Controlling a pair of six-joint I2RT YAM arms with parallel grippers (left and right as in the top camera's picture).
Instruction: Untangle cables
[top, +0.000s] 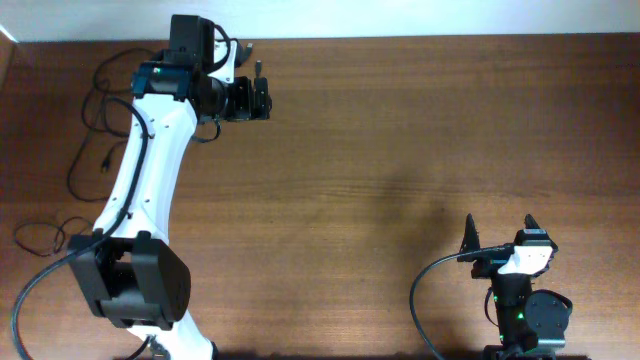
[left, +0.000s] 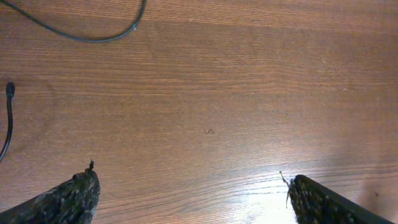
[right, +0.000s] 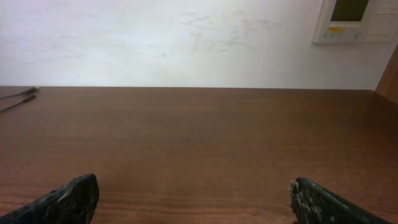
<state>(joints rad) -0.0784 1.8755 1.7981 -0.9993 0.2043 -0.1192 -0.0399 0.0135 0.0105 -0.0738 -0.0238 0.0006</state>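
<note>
**Overhead view.** The cables (top: 92, 100) lay in loose, wavy loops along the left edge of the table (top: 400, 130), partly under the left arm (top: 150, 170), with a further small loop (top: 40, 238) nearer that arm's base. I could not tell from here whether any strands were knotted. I had the left gripper (top: 262, 100) reached out to the far side, over bare wood just to the right of the cables and touching none of them. Its opening could not be read from above. The right gripper (top: 500, 235) sat folded by its base at the near right corner, well apart from the cables, jaws spread and empty. I judged it parked there to leave the left side free.

**Left wrist view.** The left gripper (left: 189, 193) pointed down at the table (left: 211, 130), its fingers (left: 74, 196) in the two lower corners of the frame, wide open with nothing between them. One cord (left: 93, 38) curved across the upper left corner, and a second ran down the left edge, ending in a small plug (left: 9, 90). Both lay outside the jaws' span. So wide an opening suited an approach rather than a hold, and the next move, in my judgement, called for a shift towards those cords.

**Right wrist view.** The right gripper (right: 193, 199) looked level across the table (right: 199, 137) to a pale wall (right: 155, 43) bearing a wall panel (right: 357, 18). Its fingers (right: 68, 199) stood wide apart, holding nothing. Two cord ends (right: 22, 93) showed at the far left edge, well out of reach
</note>
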